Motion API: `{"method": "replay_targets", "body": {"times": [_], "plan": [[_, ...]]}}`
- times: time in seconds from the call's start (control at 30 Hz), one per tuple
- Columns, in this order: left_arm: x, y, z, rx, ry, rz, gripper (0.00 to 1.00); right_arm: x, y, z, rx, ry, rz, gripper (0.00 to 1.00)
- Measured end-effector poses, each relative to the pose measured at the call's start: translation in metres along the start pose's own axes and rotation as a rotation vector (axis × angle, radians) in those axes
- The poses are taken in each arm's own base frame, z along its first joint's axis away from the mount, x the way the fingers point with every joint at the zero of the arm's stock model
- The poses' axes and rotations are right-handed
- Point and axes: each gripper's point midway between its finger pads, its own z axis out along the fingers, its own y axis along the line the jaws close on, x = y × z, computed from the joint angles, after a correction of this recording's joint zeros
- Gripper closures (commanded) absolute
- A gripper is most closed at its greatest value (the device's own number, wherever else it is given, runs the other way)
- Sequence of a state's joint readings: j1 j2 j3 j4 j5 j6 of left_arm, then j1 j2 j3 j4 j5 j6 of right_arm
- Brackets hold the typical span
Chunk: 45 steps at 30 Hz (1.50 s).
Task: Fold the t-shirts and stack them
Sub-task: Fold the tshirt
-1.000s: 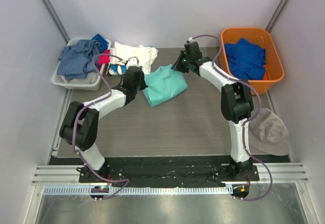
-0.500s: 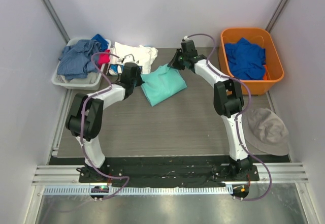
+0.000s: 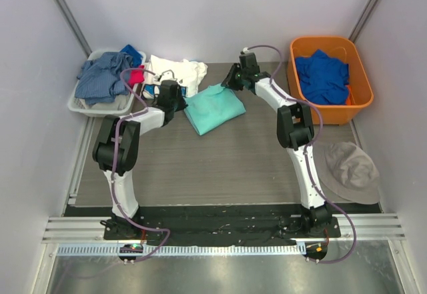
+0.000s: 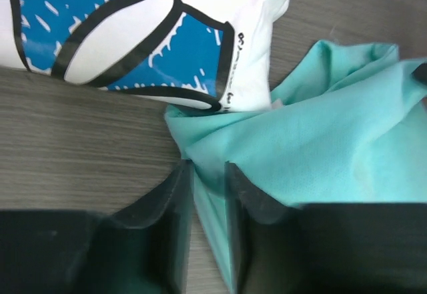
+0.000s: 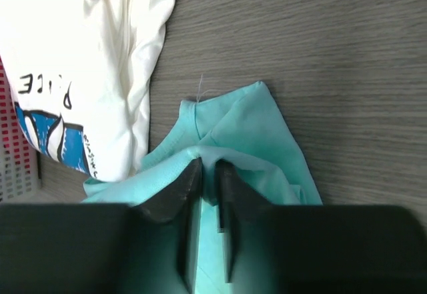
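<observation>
Your left gripper (image 4: 208, 169) and right gripper (image 5: 208, 165) are each slightly open and letting go of the teal t-shirt (image 3: 215, 109). It lies against the white t-shirt (image 3: 175, 73), one edge hidden beneath it. The overhead view obscures both grips.

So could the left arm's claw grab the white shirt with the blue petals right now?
Probably not straight away. The left claw is only starting to open at the mint t-shirt. The white t-shirt lies just beyond it with nothing between, so it looks reachable once the claw lets go.
</observation>
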<state>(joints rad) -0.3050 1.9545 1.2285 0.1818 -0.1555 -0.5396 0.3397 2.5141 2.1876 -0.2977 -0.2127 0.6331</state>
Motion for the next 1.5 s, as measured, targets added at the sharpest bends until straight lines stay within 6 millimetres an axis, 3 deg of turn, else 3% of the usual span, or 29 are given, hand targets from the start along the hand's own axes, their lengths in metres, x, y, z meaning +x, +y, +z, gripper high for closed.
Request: {"method": "replay_targets", "body": {"times": [0.07, 0.1, 0.13, 0.27, 0.37, 0.47, 0.57, 0.7, 0.87, 1.0, 1.33, 1.5], "plan": [[0.001, 0.006, 0.004, -0.011, 0.005, 0.0, 0.27, -0.003, -0.005, 0.005, -0.002, -0.007, -0.002, 0.51], [0.0, 0.009, 0.005, -0.019, 0.005, -0.002, 0.07, -0.006, -0.01, 0.006, 0.0, -0.013, -0.002, 0.49], [-0.001, 0.013, 0.006, -0.028, 0.004, -0.003, 0.0, -0.009, -0.015, 0.006, 0.004, -0.015, -0.001, 0.46], [-0.016, 0.038, 0.008, -0.086, -0.022, -0.027, 0.0, -0.032, -0.038, 0.001, 0.023, -0.058, 0.005, 0.44], [-0.028, 0.058, 0.005, -0.132, -0.04, -0.041, 0.0, -0.051, -0.074, -0.009, 0.058, -0.098, 0.03, 0.43], [-0.041, 0.065, -0.009, -0.143, -0.07, -0.064, 0.0, -0.047, -0.116, -0.028, 0.124, -0.091, 0.074, 0.42], [-0.044, 0.059, -0.03, -0.119, -0.084, -0.097, 0.0, -0.035, -0.142, -0.05, 0.165, -0.07, 0.108, 0.41], [-0.025, 0.05, -0.061, -0.08, -0.076, -0.136, 0.0, -0.012, -0.129, -0.068, 0.118, -0.031, 0.098, 0.38], [0.021, 0.041, -0.086, -0.055, -0.007, -0.152, 0.0, 0.02, -0.108, -0.066, 0.018, 0.038, 0.065, 0.36], [0.047, 0.033, -0.095, -0.039, 0.035, -0.147, 0.0, 0.026, -0.1, -0.065, -0.043, 0.044, 0.043, 0.36], [0.057, 0.015, -0.097, -0.002, 0.053, -0.149, 0.0, 0.031, -0.096, -0.068, -0.098, 0.043, 0.035, 0.36], [0.061, 0.011, -0.092, 0.011, 0.056, -0.15, 0.0, 0.044, -0.095, -0.078, -0.112, 0.06, 0.042, 0.36]]}}
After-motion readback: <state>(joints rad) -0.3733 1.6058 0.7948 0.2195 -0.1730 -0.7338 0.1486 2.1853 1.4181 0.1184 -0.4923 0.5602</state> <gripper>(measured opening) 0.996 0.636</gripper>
